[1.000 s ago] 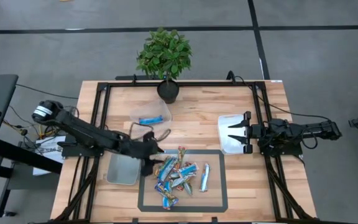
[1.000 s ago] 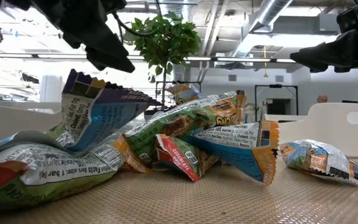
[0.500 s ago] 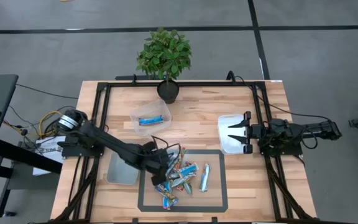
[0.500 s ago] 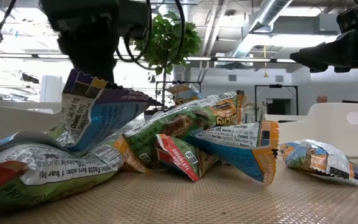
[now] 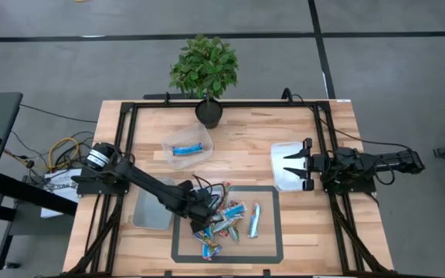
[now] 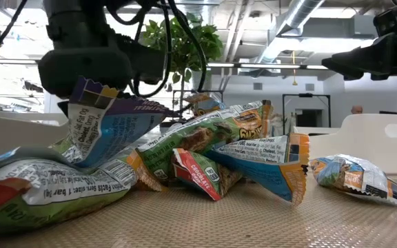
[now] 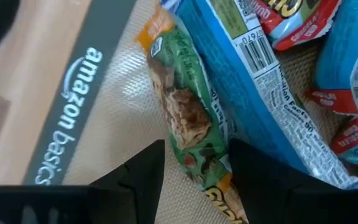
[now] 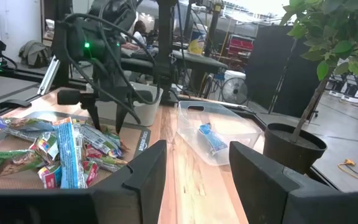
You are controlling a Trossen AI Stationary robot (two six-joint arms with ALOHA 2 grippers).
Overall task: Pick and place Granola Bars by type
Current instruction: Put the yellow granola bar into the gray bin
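Two dark fingers of your left gripper (image 7: pixel 191 177) straddled a green-wrapped bar (image 7: pixel 182 115) at the near-left edge of the Granola Bars (image 5: pixel 224 218), spread on either side of it and not visibly pinching; the heap lay on the dark-bordered mat (image 5: pixel 265 249), one blue bar (image 5: pixel 255 219) apart to the right. You had one bar inside the clear bin (image 5: pixel 188 144) near the potted plant (image 5: pixel 205 71), a second bin (image 5: pixel 151 211) left of the mat, and your right gripper (image 5: pixel 290 166), parted, over the white bin (image 5: pixel 278 164)
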